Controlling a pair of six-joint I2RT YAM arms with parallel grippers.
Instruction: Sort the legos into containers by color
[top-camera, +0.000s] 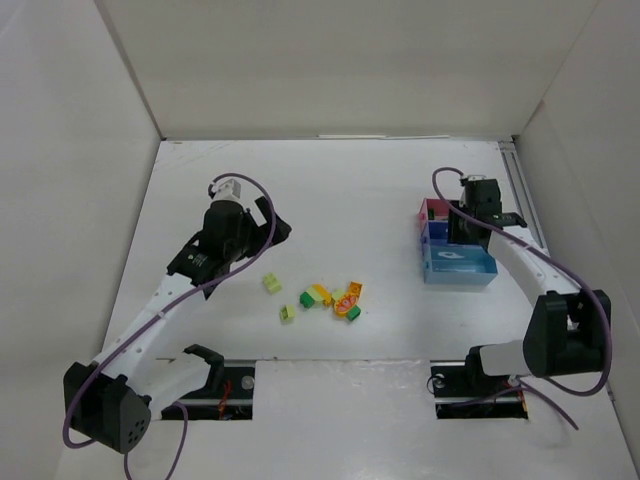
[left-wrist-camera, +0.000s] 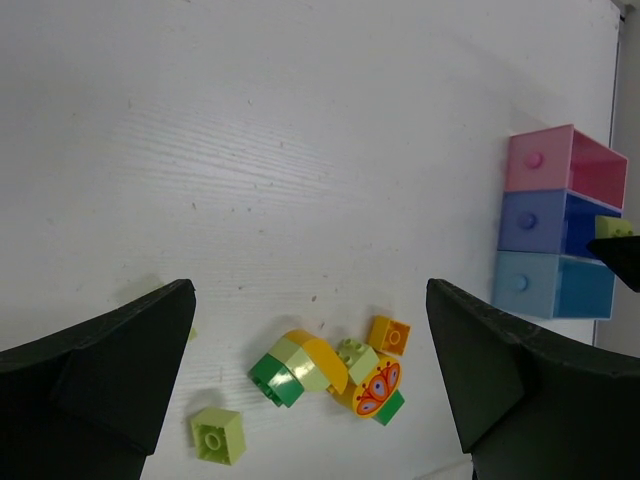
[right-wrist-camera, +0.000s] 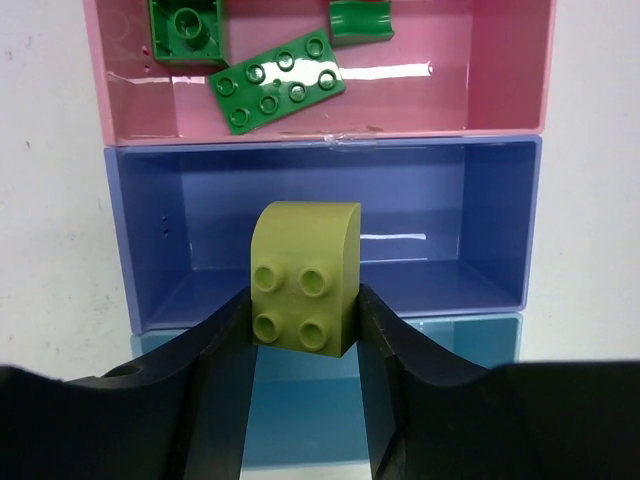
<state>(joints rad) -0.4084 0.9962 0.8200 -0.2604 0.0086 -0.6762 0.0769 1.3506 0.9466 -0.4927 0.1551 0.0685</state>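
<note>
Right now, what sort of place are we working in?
Probably a lab robot cell: white table boxed in by plain white panels, two arms bolted at its edge, legos and containers laid out.

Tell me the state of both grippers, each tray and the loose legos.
left gripper, open, empty.
right gripper, shut on yellow-green brick.
pink tray, holds three dark green pieces.
dark blue tray, nothing visible inside.
light blue tray, empty.
loose legos, lying on table.
</note>
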